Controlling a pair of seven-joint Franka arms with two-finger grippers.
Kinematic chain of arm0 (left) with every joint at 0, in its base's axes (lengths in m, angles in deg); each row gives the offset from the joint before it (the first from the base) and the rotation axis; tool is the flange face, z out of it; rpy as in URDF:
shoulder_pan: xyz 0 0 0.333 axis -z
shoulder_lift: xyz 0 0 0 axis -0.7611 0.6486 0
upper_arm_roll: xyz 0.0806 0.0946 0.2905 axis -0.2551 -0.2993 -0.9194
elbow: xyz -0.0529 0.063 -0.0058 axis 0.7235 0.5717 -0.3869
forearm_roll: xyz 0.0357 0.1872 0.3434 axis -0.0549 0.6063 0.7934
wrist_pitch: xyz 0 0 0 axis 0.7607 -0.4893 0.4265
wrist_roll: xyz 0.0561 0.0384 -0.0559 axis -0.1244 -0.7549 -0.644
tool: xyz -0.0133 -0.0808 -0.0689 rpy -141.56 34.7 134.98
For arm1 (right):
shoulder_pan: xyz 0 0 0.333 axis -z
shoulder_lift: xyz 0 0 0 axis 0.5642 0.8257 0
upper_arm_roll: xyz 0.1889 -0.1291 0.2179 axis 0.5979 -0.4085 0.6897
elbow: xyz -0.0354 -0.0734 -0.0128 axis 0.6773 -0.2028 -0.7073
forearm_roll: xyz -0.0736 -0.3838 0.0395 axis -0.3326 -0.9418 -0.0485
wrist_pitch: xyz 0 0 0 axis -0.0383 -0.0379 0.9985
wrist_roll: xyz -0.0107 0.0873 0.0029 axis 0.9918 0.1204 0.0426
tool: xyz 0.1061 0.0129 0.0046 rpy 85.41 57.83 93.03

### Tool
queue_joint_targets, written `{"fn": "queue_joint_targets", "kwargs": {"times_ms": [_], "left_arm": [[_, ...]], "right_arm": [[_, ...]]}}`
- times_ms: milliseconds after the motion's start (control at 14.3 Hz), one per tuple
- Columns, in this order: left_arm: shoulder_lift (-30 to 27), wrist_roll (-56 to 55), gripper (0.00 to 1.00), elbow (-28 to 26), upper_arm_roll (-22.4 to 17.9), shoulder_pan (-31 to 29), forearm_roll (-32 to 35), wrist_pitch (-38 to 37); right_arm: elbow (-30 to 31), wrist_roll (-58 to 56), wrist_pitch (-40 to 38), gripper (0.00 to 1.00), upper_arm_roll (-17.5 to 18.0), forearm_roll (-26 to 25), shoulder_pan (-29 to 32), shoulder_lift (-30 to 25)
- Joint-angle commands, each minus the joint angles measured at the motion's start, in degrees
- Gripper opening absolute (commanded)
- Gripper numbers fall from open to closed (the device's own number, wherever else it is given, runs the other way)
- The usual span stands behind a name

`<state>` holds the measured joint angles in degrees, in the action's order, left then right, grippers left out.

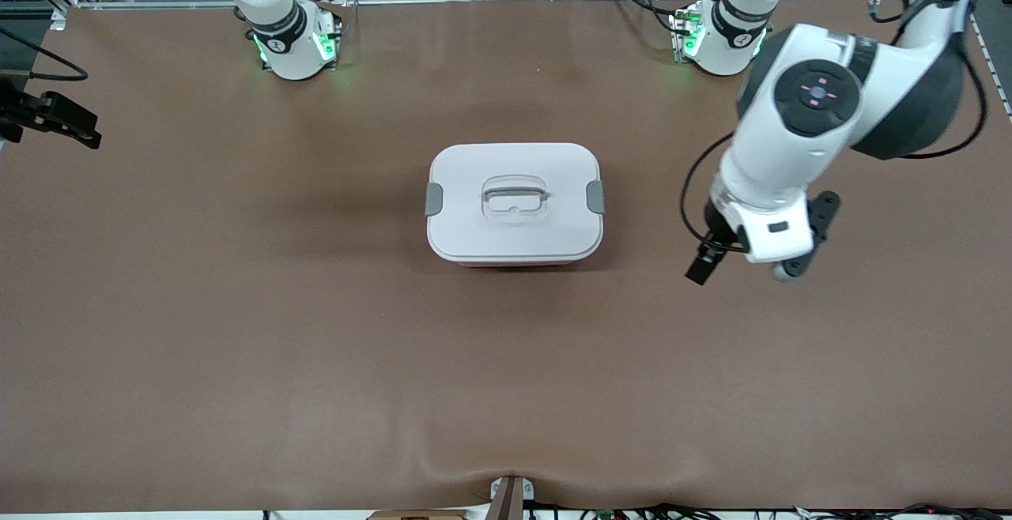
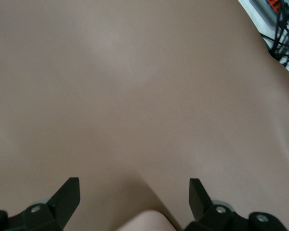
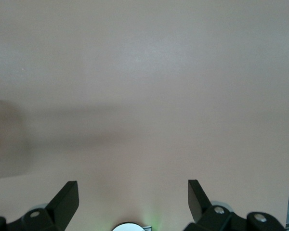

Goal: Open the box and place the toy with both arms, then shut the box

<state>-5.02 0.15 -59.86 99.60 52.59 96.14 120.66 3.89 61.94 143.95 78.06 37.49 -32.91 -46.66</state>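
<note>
Mid-counter [image 1: 237,330] we see the box [image 1: 514,202], lid clipped on, nothing around it. Left gripper [image 2: 135,195] hangs spread and empty beside it; right gripper [image 3: 133,197], spread too, holds nothing.

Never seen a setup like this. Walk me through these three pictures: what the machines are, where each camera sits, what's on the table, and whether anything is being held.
These are two white robot arms bolted along one edge of a brown table. The big picture comes from a high camera facing them.

The left arm reaches out over the table at its own end, beside the box; its left gripper, a black two-finger clamp, hangs over bare tabletop. The right arm waits off to the edge; only the dark tip of the right gripper shows.

The two small pictures come from cameras on each wrist, looking down past the black fingers. Both grippers are open and hold nothing.

On the table stands one box: a white lid with two grey side clips and a recessed handle, shut. No toy appears in any picture.
</note>
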Motion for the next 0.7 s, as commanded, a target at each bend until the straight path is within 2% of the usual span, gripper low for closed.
{"fn": "queue_joint_targets", "kwargs": {"times_ms": [0, 210, 350, 631], "left_arm": [[-1.5, 12.4, 1.0, 0.0, 1.5, -5.5, -2.1, -3.1], [-3.2, 22.6, 1.0, 0.0, -2.7, -5.1, -2.4, -6.5], [-5.1, 27.2, 1.0, 0.0, -3.5, -5.0, -3.1, -8.3], [-9.3, 40.3, 1.0, -0.1, -10.1, -3.8, -8.4, -9.5]], "right_arm": [[0.5, 6.2, 0.5, 1.0, 1.1, 0.8, 0.1, -2.5], [0.7, 14.3, 2.6, 1.0, 1.1, 1.1, -2.6, -2.2], [0.8, 17.6, 2.6, 1.0, 1.1, 2.6, -4.3, -2.2], [0.7, 17.8, 3.1, 1.0, 1.1, 4.4, -5.4, -1.9]]}}
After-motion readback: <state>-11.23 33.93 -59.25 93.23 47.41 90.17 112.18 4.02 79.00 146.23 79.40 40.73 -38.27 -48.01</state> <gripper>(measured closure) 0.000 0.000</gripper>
